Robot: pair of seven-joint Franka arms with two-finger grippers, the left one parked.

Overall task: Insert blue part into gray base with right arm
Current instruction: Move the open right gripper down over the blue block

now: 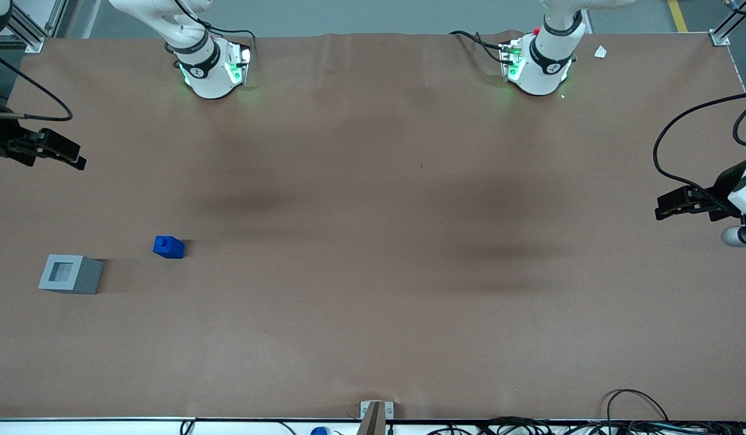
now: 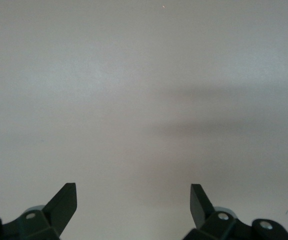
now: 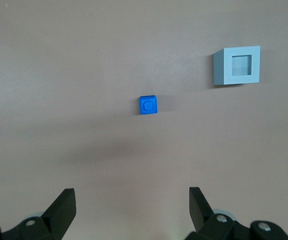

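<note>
On the brown table [image 1: 373, 241], the small bright-blue part [image 1: 168, 247] sits near the gray base [image 1: 70, 274]; the right gripper [image 3: 132, 200] hangs high above, fingers spread wide, holding nothing.

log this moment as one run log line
phase: pre-grasp | gripper: open, empty, raised, apart from parts | blue part: on table, untouched | gray base: opening empty, apart from blue part

Brown table cover [image 1: 373, 272]; white scrap [image 1: 600, 52] (small) near parked arm's end.
</note>
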